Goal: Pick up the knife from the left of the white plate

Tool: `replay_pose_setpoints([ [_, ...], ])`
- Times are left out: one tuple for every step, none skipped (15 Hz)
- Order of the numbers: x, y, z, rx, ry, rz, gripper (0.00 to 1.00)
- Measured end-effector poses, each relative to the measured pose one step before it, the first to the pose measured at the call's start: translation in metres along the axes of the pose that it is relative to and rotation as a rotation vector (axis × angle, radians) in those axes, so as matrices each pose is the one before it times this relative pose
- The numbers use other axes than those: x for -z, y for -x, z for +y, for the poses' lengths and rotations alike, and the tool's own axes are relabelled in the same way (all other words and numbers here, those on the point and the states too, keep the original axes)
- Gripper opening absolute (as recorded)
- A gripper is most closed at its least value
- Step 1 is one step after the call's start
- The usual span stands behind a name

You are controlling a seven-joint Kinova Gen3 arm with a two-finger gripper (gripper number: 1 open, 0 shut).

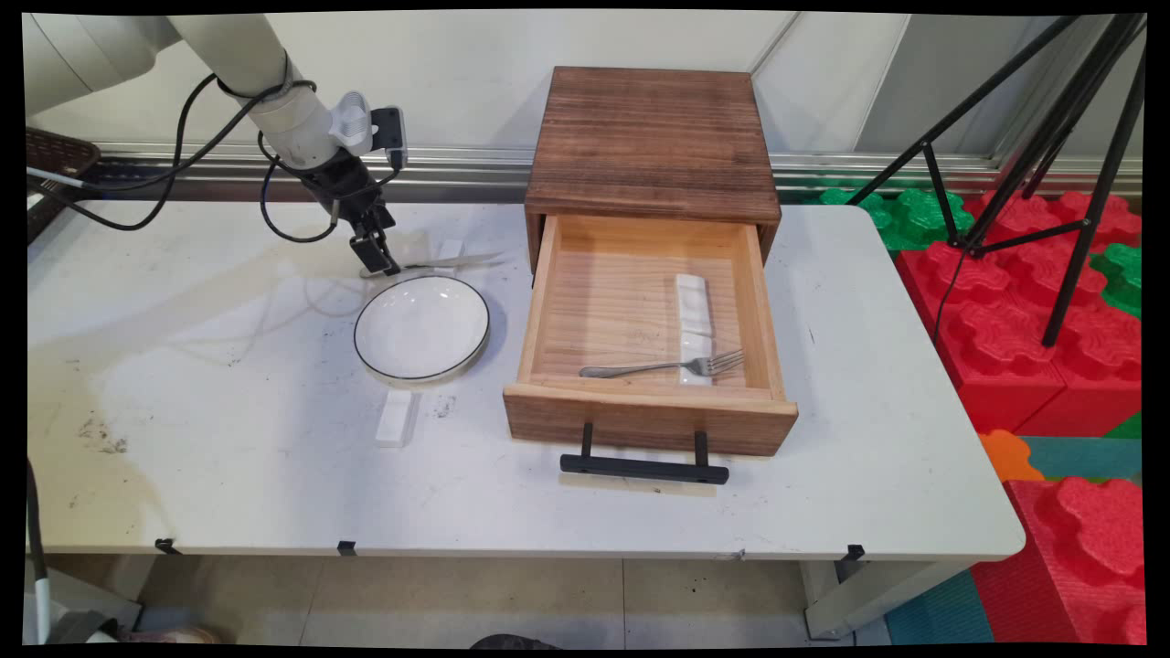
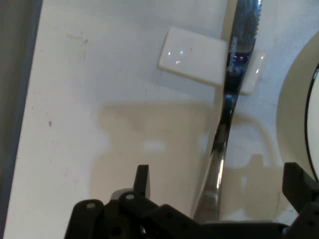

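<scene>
Gripper point(image 2: 214, 191) hangs low over the counter point(image 1: 228, 439) with its fingers spread, straddling the handle of a knife point(image 2: 224, 124) without gripping it. That knife lies flat, its blade propped on a small white rest point(image 2: 195, 61), just behind a bowl point(image 1: 421, 327). To the right, an open drawer point(image 1: 640, 302) holds a fork point(image 1: 663, 367) leaning on another rest point(image 1: 693, 315).

White plate point(image 1: 421, 327) with black rim; silver knife point(image 2: 222, 139); white rests point(image 2: 192, 55); brown wooden drawer point(image 1: 644, 315); black gripper point(image 2: 219, 191).
</scene>
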Motion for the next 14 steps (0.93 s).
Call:
replay_pose_setpoints([
  [-0.00153, 0.00102, -0.00153, 0.00139, 0.00150, -0.00249, 1.00],
  [-0.00122, 0.00045, -0.00092, 0.00009, 0.00168, -0.00124, 1.00],
  [-0.00170, 0.00038, -0.00115, -0.00009, 0.00286, -0.00122, 1.00],
  [-0.00122, -0.00011, -0.00074, -0.00032, 0.00234, 0.00034, 1.00],
  [-0.00189, -0.00042, -0.00111, -0.00109, 0.00348, 0.00083, 1.00],
  [-0.00133, -0.00032, -0.00060, -0.00080, 0.00352, 0.00117, 1.00],
  [-0.00192, -0.00067, -0.00079, -0.00131, 0.00527, 0.00234, 1.00],
  [-0.00115, -0.00042, -0.00052, -0.00058, 0.00359, 0.00193, 1.00],
  [-0.00172, -0.00045, -0.00079, -0.00062, 0.00486, 0.00191, 1.00],
  [-0.00103, -0.00016, -0.00053, -0.00054, 0.00328, 0.00131, 1.00],
  [-0.00141, -0.00004, -0.00075, -0.00060, 0.00459, 0.00181, 1.00],
  [-0.00088, -0.00003, -0.00052, -0.00084, 0.00318, 0.00143, 1.00],
  [-0.00130, -0.00004, -0.00074, -0.00163, 0.00480, 0.00222, 1.00],
  [-0.00087, 0.00001, -0.00050, -0.00078, 0.00309, 0.00146, 1.00],
])
